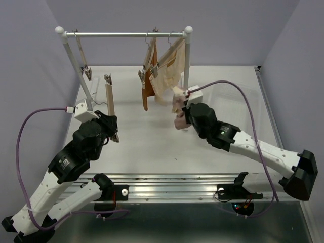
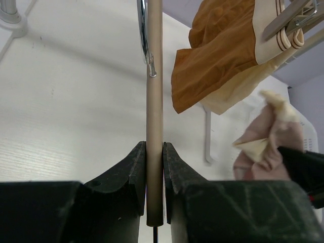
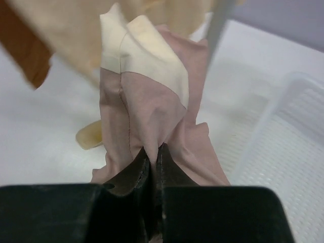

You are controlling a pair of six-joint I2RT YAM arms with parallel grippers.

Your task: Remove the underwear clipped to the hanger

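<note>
White worktop [image 1: 147, 147], lavender walls [image 1: 30, 50]. Right fingers [image 3: 144, 169] pinch pink briefs [image 3: 147, 106], bunched toward 12 o'clock; left fingers [image 2: 136, 172] clamp hanger [image 2: 154, 101].

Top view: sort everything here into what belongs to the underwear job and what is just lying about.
Job:
- pink briefs, pinched in the right gripper
- rust-brown briefs, clipped up
- beige briefs, clipped up
- bare hanger, clamped in the left gripper

Lying about:
- rack
- spare hanger on the rail
- clear tray
</note>
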